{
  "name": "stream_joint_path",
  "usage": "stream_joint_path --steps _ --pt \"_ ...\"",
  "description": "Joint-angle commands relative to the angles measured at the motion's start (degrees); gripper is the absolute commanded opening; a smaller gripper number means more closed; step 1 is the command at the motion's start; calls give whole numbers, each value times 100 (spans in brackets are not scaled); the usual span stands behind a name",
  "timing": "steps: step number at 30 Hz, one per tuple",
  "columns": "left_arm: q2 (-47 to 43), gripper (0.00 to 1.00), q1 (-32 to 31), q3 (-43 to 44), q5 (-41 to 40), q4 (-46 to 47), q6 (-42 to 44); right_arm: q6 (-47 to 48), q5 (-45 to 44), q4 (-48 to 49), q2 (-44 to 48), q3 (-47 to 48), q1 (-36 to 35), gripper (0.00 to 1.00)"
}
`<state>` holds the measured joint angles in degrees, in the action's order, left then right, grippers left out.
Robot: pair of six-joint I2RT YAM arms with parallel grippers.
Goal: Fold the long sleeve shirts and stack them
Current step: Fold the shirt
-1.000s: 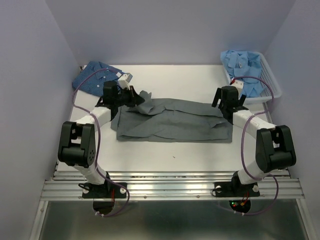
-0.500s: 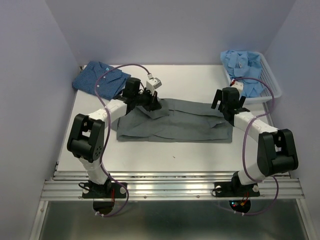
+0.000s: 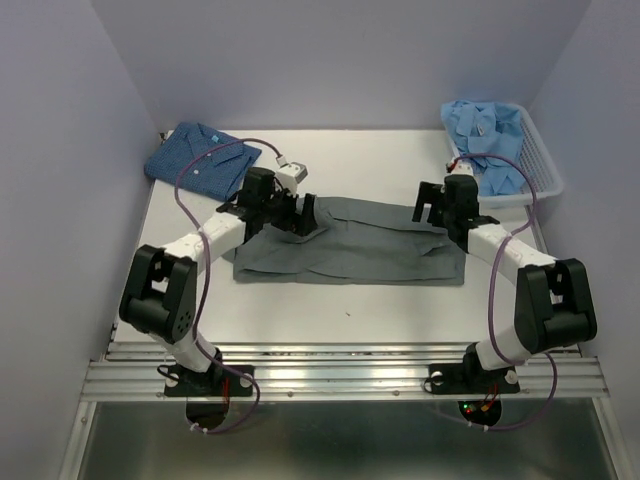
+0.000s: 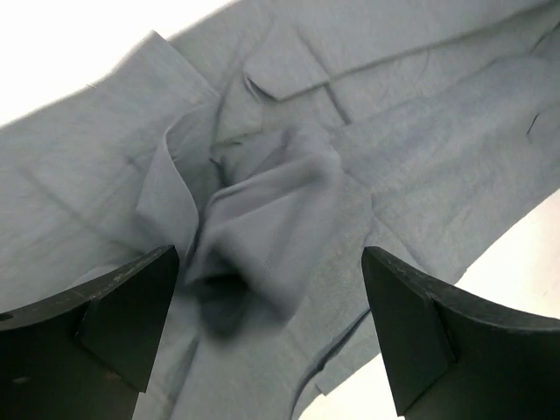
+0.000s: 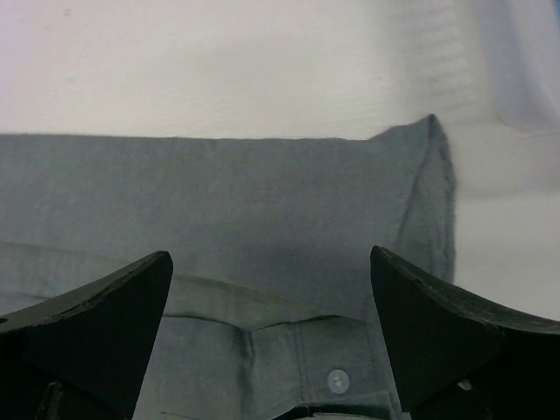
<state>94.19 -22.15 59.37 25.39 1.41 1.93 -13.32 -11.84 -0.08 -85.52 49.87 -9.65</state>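
A dark grey long sleeve shirt (image 3: 350, 247) lies spread flat across the middle of the table. My left gripper (image 3: 303, 213) hovers open over its left end, above a loose bunched fold (image 4: 254, 227) of grey cloth; both fingers (image 4: 114, 324) stand apart from the cloth. At the shirt's right end my right gripper (image 3: 430, 207) is open above the grey shirt's (image 5: 262, 201) cuff and a button (image 5: 337, 381), holding nothing. A folded dark blue patterned shirt (image 3: 200, 160) rests at the back left. Light blue shirts (image 3: 488, 135) are piled in a basket.
The white slatted basket (image 3: 542, 172) stands at the back right corner, close to the right arm. Purple-grey walls close in the table on three sides. Bare white tabletop (image 3: 350, 300) lies in front of the grey shirt.
My left gripper carried a part of the grey shirt to the right over its body, then opened and let it drop there. The right arm has barely moved.
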Motion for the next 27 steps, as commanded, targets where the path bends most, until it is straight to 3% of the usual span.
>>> stream_joint_path --steps 1,5,10,14,22,27 --pt "-1217 99 -17 -128 -1112 96 -483 488 1253 447 167 251 -229 100" --pt "-1912 99 79 -347 -1940 219 -869 743 1868 640 -105 664 -607 100" --pt "-2274 99 483 -479 -2231 316 -1318 638 2352 781 -1132 1709 -1020 100" --pt "-2160 99 773 -567 -2135 465 -1503 779 2274 729 -2046 2789 -1504 100" --pt "-1607 99 1256 -506 -2205 588 -2021 778 2238 -492 -3998 5600 -2233 100" --pt "-1133 99 1477 -444 -2012 641 -2215 1111 1914 -967 -4579 6061 -2681 100"
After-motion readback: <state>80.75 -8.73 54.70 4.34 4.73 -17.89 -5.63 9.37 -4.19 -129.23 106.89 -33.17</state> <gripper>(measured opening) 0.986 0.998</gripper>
